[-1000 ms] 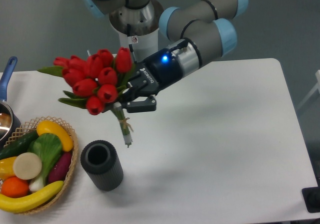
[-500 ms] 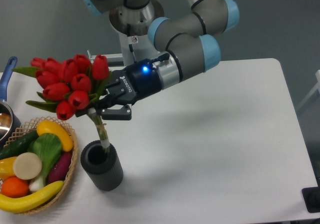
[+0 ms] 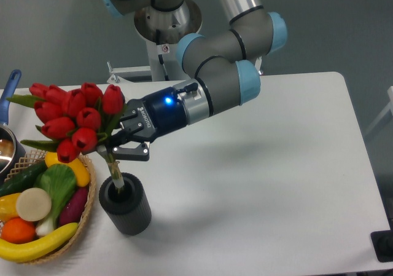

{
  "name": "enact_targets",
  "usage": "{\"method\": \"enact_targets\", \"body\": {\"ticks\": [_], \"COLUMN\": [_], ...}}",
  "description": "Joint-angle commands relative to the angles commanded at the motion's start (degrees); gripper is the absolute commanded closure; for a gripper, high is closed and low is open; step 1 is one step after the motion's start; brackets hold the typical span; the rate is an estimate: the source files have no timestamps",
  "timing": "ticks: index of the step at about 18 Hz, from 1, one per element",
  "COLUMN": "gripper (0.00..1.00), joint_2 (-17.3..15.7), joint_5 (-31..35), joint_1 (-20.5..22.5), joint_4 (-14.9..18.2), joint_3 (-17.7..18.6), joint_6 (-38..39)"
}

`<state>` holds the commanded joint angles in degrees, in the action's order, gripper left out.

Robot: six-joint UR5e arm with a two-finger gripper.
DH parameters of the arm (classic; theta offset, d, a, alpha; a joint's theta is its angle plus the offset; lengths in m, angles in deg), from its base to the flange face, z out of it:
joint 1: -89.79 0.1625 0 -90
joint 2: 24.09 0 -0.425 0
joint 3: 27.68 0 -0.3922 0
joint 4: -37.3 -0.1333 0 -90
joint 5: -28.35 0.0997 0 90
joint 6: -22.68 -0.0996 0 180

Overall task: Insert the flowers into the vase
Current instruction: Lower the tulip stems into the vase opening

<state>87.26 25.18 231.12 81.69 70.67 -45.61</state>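
The gripper [image 3: 121,145] is clamped on the flowers' [image 3: 72,117] stems just under the blooms, with the red buds fanning out to its 10 o'clock. The bunch tilts, heads leaning left over the basket [image 3: 91,197]. The stem ends reach down at the gripper's 6 o'clock into the round mouth of the vase [image 3: 126,205], which stands upright on the table [image 3: 264,184] just beside the basket, at its 3 o'clock. A blue light glows on the gripper's body.
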Motion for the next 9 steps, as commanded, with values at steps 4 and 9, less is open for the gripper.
{"method": "enact_targets", "body": {"ticks": [4,9], "gripper": [0.69,0.69], "joint_2": [1.23,2.46], "joint_5": [0.44,0.62], "joint_1": [-0.09,-0.09], "joint_4": [0.09,0.09], "joint_3": [0.44,1.23], "joint_6": [-0.18,-0.18]}}
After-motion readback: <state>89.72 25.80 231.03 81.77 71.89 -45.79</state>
